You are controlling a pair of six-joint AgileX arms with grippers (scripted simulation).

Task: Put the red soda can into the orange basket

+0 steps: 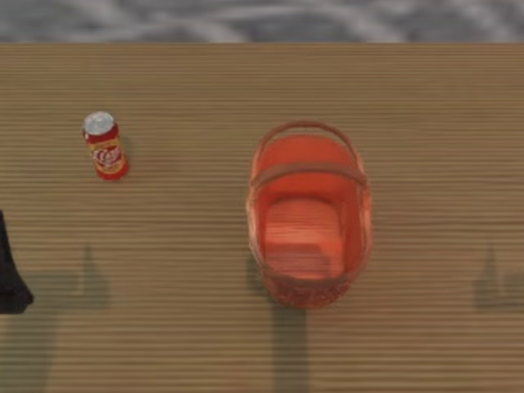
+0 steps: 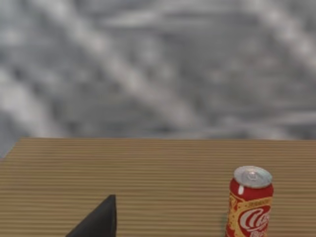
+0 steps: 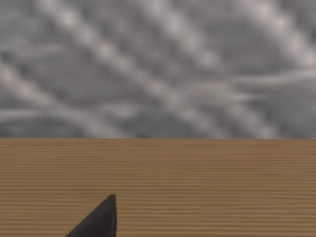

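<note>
The red soda can (image 1: 106, 146) stands upright on the table at the back left, silver top up. In the left wrist view the can (image 2: 249, 203) stands ahead and off to one side, apart from the dark tip of my left gripper (image 2: 98, 222). The orange basket (image 1: 309, 214) sits near the table's middle, its arched handle (image 1: 307, 169) across its width and nothing on its ribbed floor. My left arm (image 1: 12, 278) shows only at the left edge, nearer the front than the can. My right gripper (image 3: 98, 222) shows only as a dark tip over bare wood.
The wooden table (image 1: 188, 327) has a ribbed surface. Its far edge (image 1: 262, 43) meets a grey marbled background. Shadows of the arms lie on the table at front left and front right.
</note>
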